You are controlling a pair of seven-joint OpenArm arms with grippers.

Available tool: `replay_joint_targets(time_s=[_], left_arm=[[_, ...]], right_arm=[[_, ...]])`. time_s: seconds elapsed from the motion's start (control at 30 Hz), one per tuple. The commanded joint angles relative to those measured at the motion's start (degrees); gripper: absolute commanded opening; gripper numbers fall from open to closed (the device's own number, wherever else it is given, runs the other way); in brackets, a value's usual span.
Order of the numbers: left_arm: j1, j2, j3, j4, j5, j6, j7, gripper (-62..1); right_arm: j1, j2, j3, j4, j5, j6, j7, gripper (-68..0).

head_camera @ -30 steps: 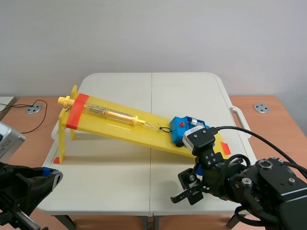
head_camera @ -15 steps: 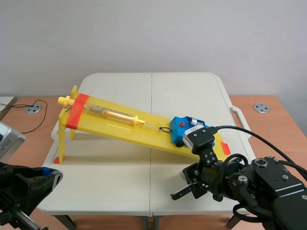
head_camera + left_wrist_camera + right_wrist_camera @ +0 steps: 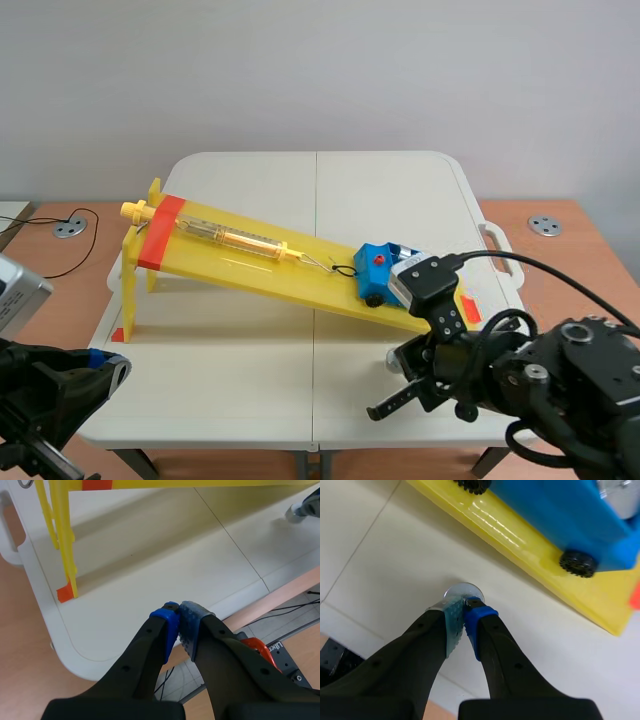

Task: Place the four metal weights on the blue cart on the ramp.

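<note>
White table, yellow ramp, metal weight

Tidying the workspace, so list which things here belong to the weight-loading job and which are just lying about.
Job: metal weight, blue cart, yellow ramp.
Lying about: black cable, grey desk disc.
</note>
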Motion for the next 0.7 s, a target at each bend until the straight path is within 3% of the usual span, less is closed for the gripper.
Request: replay_joint_targets(time_s=[0.0, 0.27, 0.47, 0.67], left_arm=[[-1.1, 0.6, -0.9, 3.6, -2.5, -1.3, -5.5, -57.3], [-1.1, 0.6, -0.9, 3.6, -2.5, -1.3, -5.5, -57.3], [-1.1, 0.6, -0.9, 3.6, -2.5, -1.3, -5.5, -57.3], [-1.1, 0.6, -0.9, 3.6, -2.5, -1.3, -5.5, -57.3]], right_arm=[[-0.8, 3.5, 2.5, 11.7, 3.3, -1.2, 2.4, -66.9], [-11.1, 7.8, 11.6, 27.0, 9.3, -1.2, -4.7, -66.9], [-15.6, 8.6, 19.9, 37.0, 10.8, -1.2, -11.0, -66.9], [-14.9, 8.5, 23.7, 40.8, 12.2, -1.6, -9.9, -66.8]])
